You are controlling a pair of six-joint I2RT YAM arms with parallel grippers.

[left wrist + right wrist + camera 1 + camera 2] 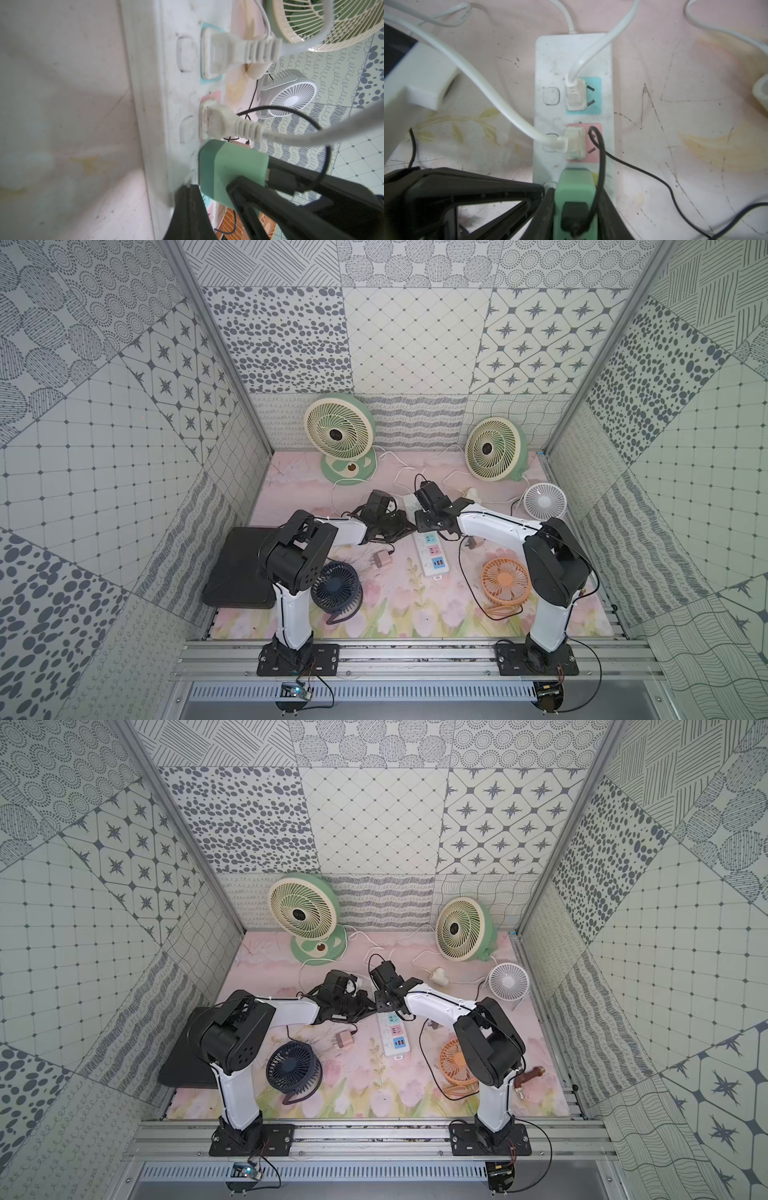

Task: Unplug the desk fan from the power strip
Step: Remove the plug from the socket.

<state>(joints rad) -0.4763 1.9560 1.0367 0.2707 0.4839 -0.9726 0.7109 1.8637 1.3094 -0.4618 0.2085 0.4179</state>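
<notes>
The white power strip [434, 560] [571, 56] lies mid-table. Two white plugs [575, 95] sit in its teal and pink sockets. Below them a green adapter [576, 182] [224, 166] with a black cable stands in the strip. My right gripper [575, 199] [420, 526] is shut on that adapter. My left gripper [188, 193] [404, 527] is shut, empty, with its tips pressed on the strip beside the adapter. The black cable trails toward the orange desk fan [505, 578]; where it ends I cannot tell.
Two green fans [338, 431] [494, 448] stand at the back and a small white fan [544, 499] at the right. A navy fan [334, 585] and a loose pink adapter [380, 560] lie front left, beside a black pad [237, 568]. White cords cross behind the strip.
</notes>
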